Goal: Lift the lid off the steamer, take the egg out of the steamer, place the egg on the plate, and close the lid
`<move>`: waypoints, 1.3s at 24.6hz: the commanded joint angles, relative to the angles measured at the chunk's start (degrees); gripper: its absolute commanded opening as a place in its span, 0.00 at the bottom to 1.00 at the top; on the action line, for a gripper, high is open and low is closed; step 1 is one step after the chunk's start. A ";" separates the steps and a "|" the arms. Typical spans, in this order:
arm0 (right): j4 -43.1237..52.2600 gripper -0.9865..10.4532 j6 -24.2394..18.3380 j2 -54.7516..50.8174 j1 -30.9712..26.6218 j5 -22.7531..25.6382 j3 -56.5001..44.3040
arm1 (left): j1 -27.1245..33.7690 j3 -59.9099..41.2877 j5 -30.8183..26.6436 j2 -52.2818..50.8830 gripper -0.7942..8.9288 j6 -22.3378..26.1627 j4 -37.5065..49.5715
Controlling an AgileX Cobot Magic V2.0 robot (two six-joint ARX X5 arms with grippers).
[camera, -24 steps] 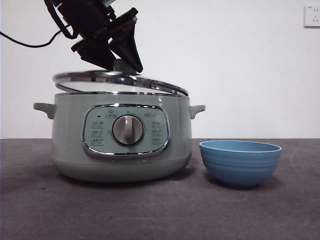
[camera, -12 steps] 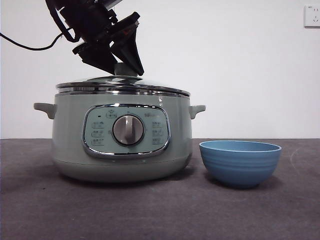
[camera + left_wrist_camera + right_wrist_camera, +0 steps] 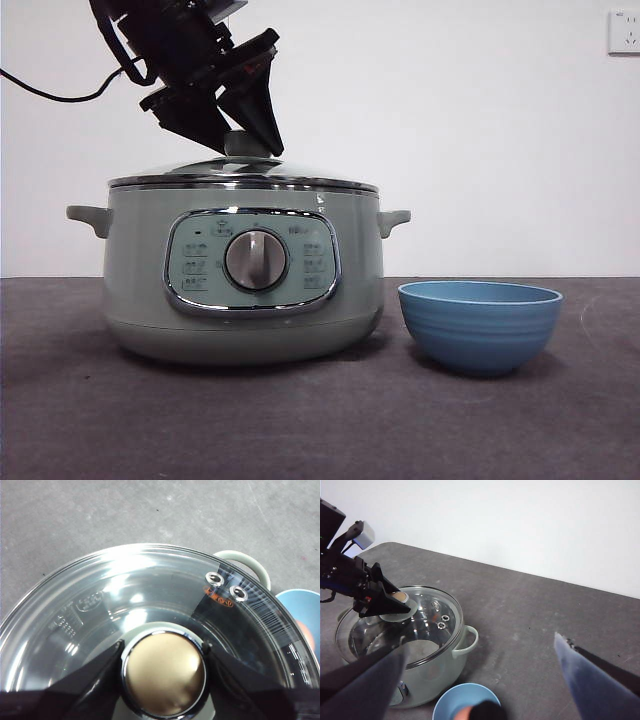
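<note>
The glass lid (image 3: 240,172) lies flat on the sage-green steamer (image 3: 140,290). My left gripper (image 3: 245,138) comes down from the upper left and is shut on the lid's knob (image 3: 165,672), one jaw on each side. The blue plate (image 3: 480,325), a small bowl, stands right of the steamer. The left wrist view shows a pale orange egg (image 3: 305,630) inside the plate (image 3: 300,597). My right gripper (image 3: 480,645) is open and empty, high above the plate (image 3: 447,702). The steamer also shows in the right wrist view (image 3: 465,640).
The dark grey table (image 3: 320,420) runs to a white wall. A wall socket (image 3: 625,32) is at the upper right. A black cable (image 3: 50,92) hangs from the left arm at the upper left.
The lid, tilted and raised above the steamer a second ago, has come down and now lies flat on the rim. My left gripper came down with it.
</note>
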 commanded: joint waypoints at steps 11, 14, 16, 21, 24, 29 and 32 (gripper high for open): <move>-1.84 0.53 0.76 -0.02 0.07 -0.11 0.09 | -0.11 0.63 -0.15 0.04 0.58 0.37 -1.49; -2.84 0.53 0.76 -0.02 0.07 -0.11 0.09 | -0.11 0.66 -0.15 -1.07 0.58 0.39 -1.40; -3.13 0.53 0.79 -0.02 0.07 -0.11 0.09 | -0.11 0.81 -0.15 -2.19 0.58 0.39 -1.46; -3.50 0.53 0.76 -0.02 0.07 -0.57 0.09 | -0.11 1.77 -0.13 -6.03 0.58 0.33 -3.26; -4.81 0.53 0.76 -0.02 0.07 -3.02 0.09 | -0.11 3.02 -0.09 -9.03 0.58 0.33 -6.84; -9.75 0.52 0.74 0.13 0.07 -6.21 0.09 | -0.13 5.95 2.86 -14.84 0.56 -0.02 -18.78; -13.60 0.52 0.79 0.13 0.07 -10.71 0.09 | -0.13 7.28 7.67 -18.58 0.56 -1.25 -26.34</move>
